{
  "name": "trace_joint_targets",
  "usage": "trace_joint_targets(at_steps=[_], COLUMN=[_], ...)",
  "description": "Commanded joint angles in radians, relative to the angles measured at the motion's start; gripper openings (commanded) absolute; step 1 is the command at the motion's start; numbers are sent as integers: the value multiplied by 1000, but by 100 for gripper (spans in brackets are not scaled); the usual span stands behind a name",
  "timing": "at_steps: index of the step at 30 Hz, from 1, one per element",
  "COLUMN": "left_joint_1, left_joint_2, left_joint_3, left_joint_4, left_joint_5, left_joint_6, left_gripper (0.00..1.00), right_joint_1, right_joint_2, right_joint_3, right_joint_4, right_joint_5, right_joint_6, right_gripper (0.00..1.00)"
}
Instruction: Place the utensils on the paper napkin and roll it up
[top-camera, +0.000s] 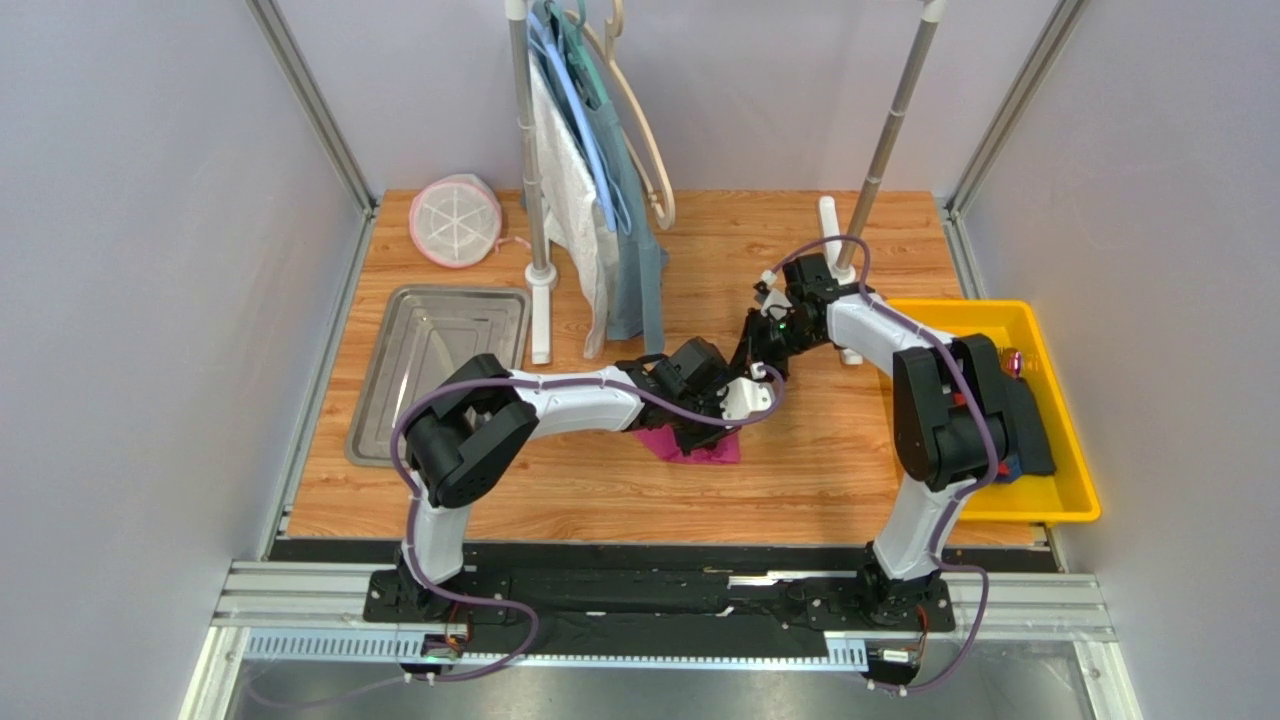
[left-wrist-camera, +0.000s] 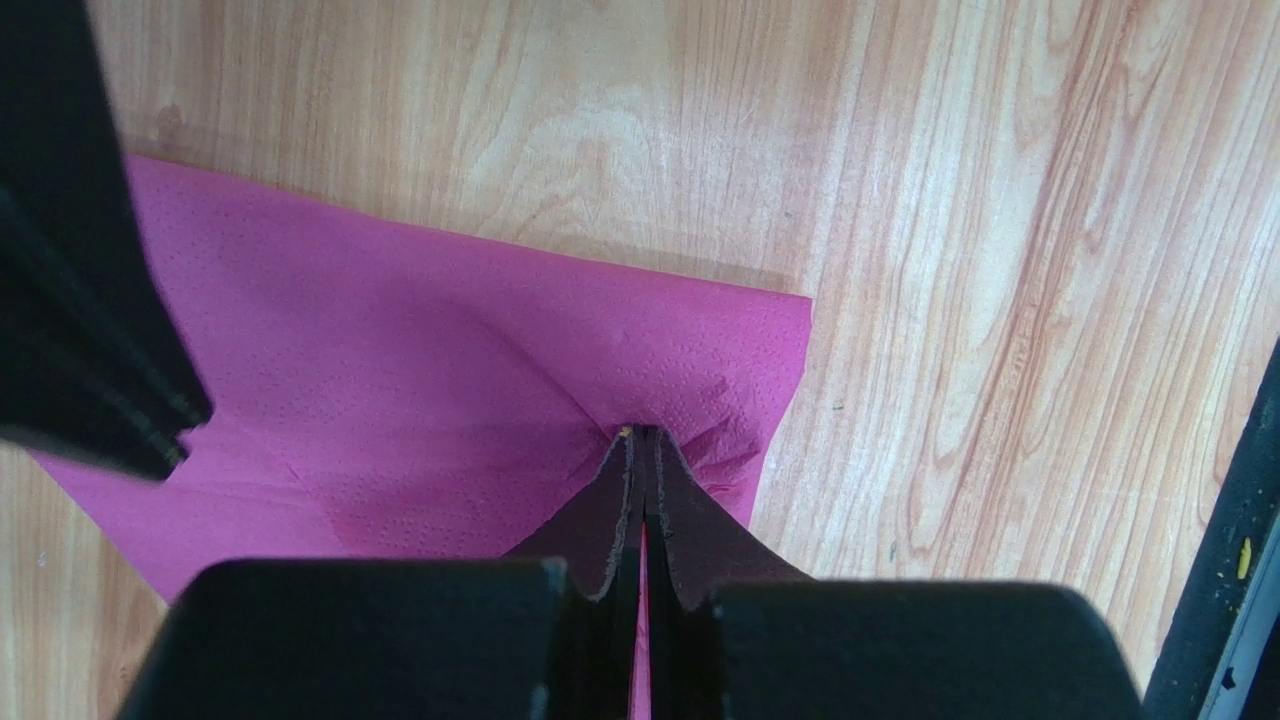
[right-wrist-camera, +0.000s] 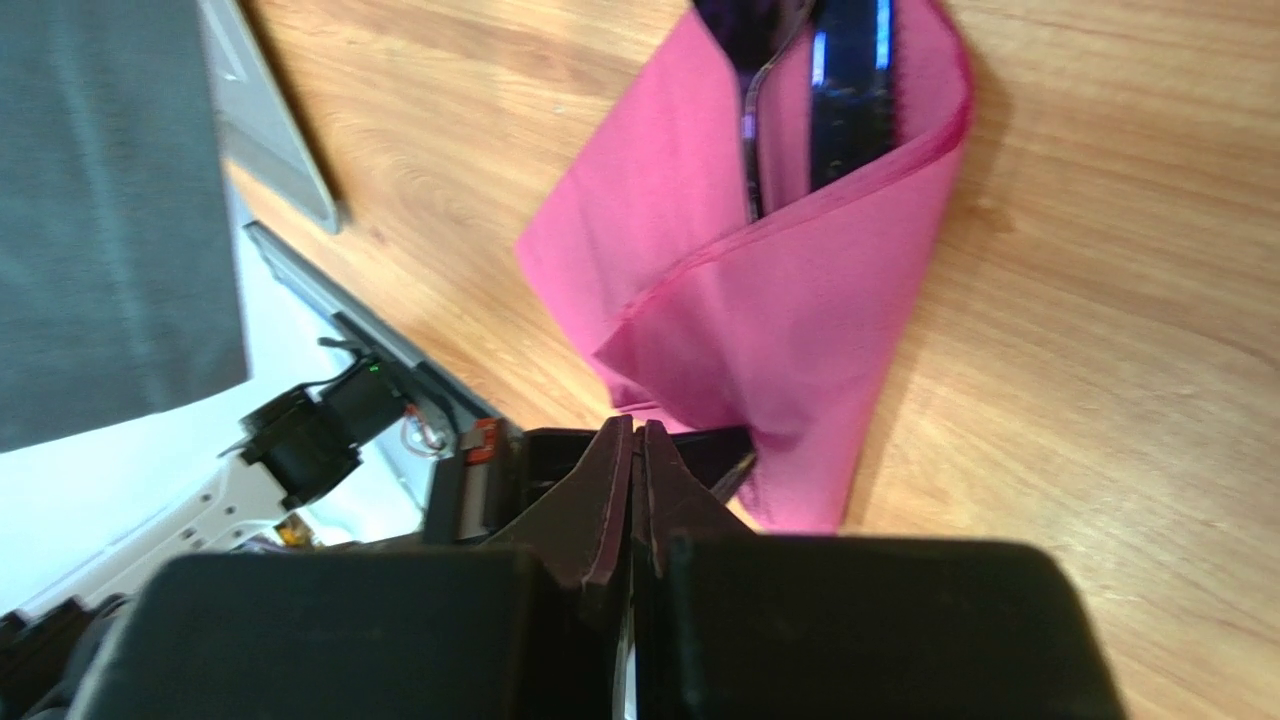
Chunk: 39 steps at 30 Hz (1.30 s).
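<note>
The magenta paper napkin (top-camera: 712, 449) lies at the table's middle, mostly under my left arm. In the left wrist view the napkin (left-wrist-camera: 391, 390) is puckered where my left gripper (left-wrist-camera: 643, 438) is shut on it near its right edge. In the right wrist view the napkin (right-wrist-camera: 781, 300) is folded over the dark-purple utensils (right-wrist-camera: 845, 90), whose glossy ends stick out at the top. My right gripper (right-wrist-camera: 634, 431) is shut and holds nothing, its tips just above the left gripper beside the napkin's far edge. In the top view my left gripper (top-camera: 709, 425) and right gripper (top-camera: 748, 371) are close together.
A metal tray (top-camera: 394, 393) sits at the left. A yellow bin (top-camera: 1059, 323) stands at the right, behind my right arm. A garment rack with hanging clothes (top-camera: 601, 195) and its white poles (top-camera: 537, 270) stand at the back. A round pink-and-white item (top-camera: 455, 221) lies back left.
</note>
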Motion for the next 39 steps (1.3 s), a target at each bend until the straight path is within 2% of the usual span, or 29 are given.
trace_joint_targets(at_steps=[1,12,17,20,27,32,39], left_joint_1=[1,4,47,77,105,107,87], left_joint_2=[-30,-29,-131,-205,-311,-317,-210], left_joint_3=[-31,-23,-52,-87,-196,-209,-128], left_joint_4=[-13,-4,1,-24,-22,55,114], left_joint_5=[45,42,28,4,-25,-15,-32], left_joint_6=[-32,-58,-145,-200,-150,-107,-73], left_gripper=[0,0,8,10,9,8,8], right_joint_1=[22,88,99,99,99,99,98], right_joint_2=[31,138,166,175,163,128,108], right_joint_3=[2,34,11,-11,-83,-138,-150], right_joint_4=[16,63,65,60,62,69,78], right_joint_5=[65,125,188,209,209,168,128], right_joint_6=[-50,-45,-57,-68,-70,-44,-25], right_gripper=[0,0,0,0,0,0,0])
